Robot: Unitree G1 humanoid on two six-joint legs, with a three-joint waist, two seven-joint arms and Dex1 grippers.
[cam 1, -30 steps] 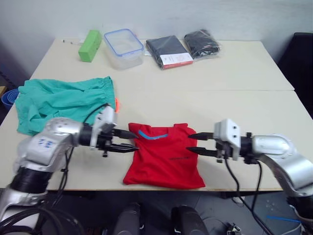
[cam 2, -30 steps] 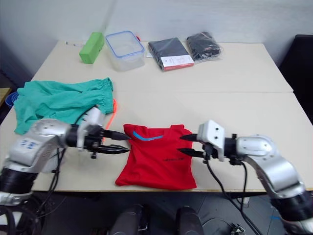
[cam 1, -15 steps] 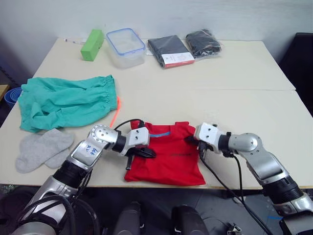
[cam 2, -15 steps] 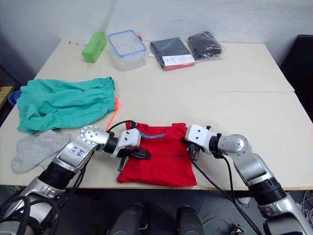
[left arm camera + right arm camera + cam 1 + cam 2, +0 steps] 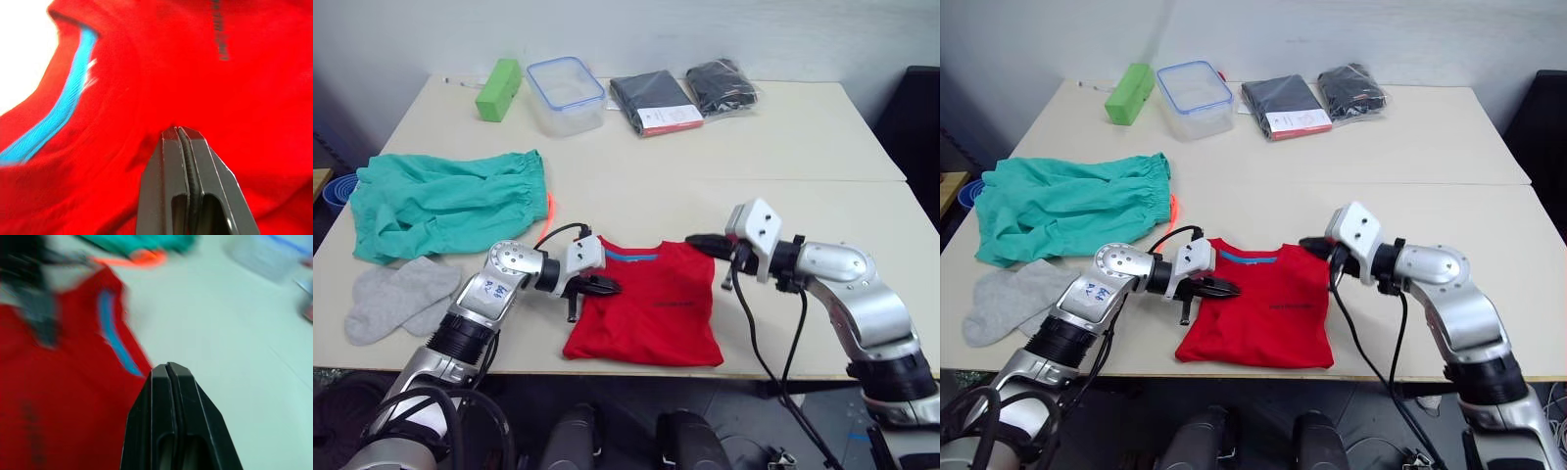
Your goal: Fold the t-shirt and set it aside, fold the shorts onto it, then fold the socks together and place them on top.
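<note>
Both pincers are closed and empty: the left pincer rests on the t-shirt, whose collar-to-hem axis runs toward the robot, while the right pincer hovers at its far right corner.

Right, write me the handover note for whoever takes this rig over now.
Left hand: shut, fingers pressed together, tips resting on the t-shirt near its collar; no cloth visibly pinched.
Right hand: shut, empty, at the t-shirt's upper right corner above the table.
T-shirt: partly folded into a rough rectangle at the table's near edge, not yet set aside.
Shorts: spread out unfolded on the left side.
Socks: lying loose, overlapping, near the left front edge.
Left to do: finish the t-shirt fold and set it aside, fold the shorts onto it, then pair the socks and put them on top.
</note>
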